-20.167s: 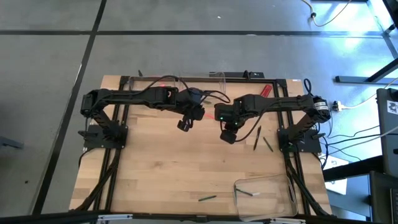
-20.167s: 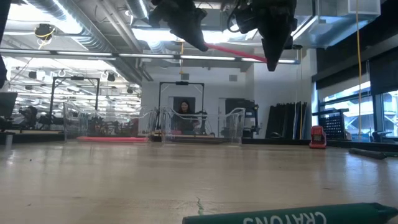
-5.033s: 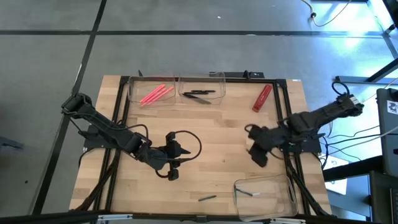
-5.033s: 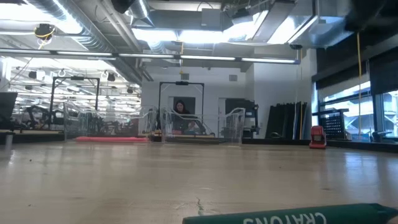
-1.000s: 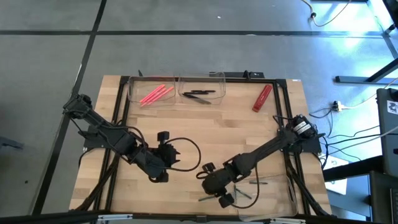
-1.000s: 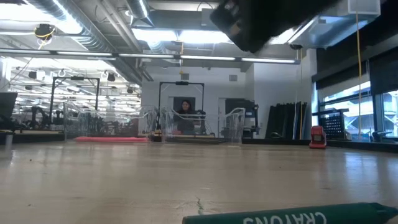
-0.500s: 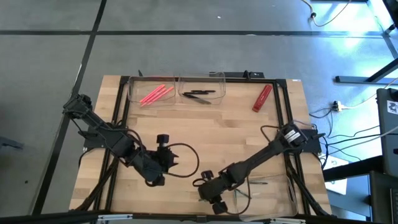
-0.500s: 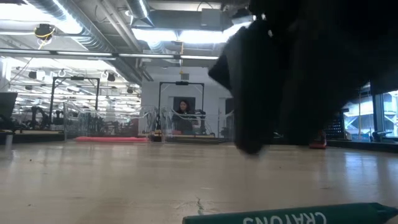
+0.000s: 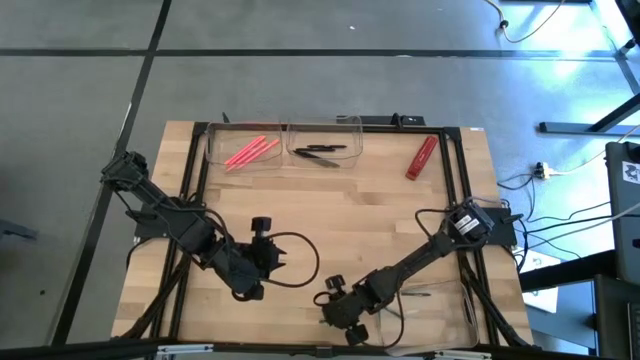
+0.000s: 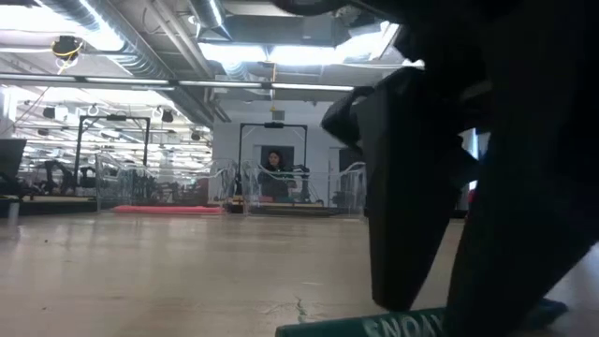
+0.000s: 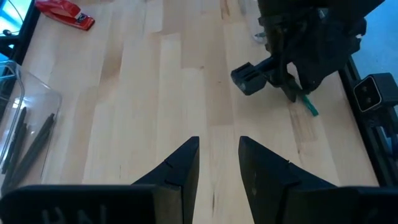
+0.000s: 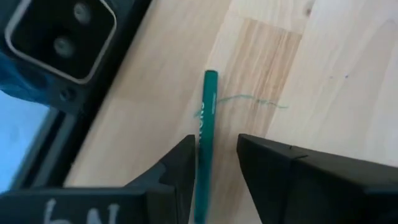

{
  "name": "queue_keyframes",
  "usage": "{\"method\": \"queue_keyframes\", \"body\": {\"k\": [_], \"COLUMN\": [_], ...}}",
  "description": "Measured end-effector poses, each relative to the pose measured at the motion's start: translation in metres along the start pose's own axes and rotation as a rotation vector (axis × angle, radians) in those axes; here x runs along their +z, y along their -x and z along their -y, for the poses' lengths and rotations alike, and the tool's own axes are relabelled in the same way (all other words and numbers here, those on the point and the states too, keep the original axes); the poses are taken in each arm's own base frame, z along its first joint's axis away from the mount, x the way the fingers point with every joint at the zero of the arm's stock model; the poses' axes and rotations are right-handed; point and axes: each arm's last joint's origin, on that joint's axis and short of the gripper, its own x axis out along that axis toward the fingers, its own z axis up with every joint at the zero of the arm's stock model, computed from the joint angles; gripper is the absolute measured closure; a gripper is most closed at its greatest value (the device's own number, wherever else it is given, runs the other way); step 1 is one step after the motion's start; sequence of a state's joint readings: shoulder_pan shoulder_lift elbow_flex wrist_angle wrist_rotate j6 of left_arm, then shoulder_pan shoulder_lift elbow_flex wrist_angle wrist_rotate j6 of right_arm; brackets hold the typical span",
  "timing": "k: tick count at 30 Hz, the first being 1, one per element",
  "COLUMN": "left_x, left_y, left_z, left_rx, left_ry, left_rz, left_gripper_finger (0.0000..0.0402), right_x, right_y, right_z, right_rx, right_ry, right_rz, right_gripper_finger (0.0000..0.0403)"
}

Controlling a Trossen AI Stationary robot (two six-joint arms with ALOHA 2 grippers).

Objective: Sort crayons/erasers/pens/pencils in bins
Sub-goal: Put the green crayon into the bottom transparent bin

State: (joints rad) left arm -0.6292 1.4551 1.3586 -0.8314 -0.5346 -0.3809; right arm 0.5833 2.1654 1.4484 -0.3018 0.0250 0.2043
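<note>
Step in hand: I judge the right gripper is lining up a pick on the green crayon.
Claw: fingers parted, straddling the crayon, nothing held; contact unclear.
Next move: lower, close, carry to the nearby bin.
Left gripper: parted, empty, waiting well aside.

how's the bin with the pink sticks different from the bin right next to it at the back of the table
The pink-stick bin holds bright pink-red sticks; its neighbour bin holds black sticks. The pink-stick bin sits nearer the left arm's side, the other nearer the table's middle. The pink sticks lie slanted, the black ones nearly level. Both are clear tubs, side by side along the far edge.
</note>
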Motion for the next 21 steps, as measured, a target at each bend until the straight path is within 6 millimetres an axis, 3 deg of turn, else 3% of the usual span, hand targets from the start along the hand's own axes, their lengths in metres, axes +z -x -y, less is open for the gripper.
{"method": "queue_keyframes", "body": {"k": [6, 21], "left_x": [-0.0005, -0.0005], "left_y": [0.0000, 0.0000], "left_z": [-0.0002, -0.0002], "left_rx": [0.002, 0.002], "left_ry": [-0.003, -0.003], "left_rz": [-0.005, -0.005], "left_gripper_finger": [0.0296, 0.0296], "right_x": [-0.0053, -0.0075], "right_y": [0.0029, 0.0021], "right_z": [0.0006, 0.0017], "right_rx": [-0.087, -0.080], "right_ry": [0.013, -0.049], "right_rz": [-0.053, -0.070], "right_gripper_finger": [0.0278, 0.0278]}}
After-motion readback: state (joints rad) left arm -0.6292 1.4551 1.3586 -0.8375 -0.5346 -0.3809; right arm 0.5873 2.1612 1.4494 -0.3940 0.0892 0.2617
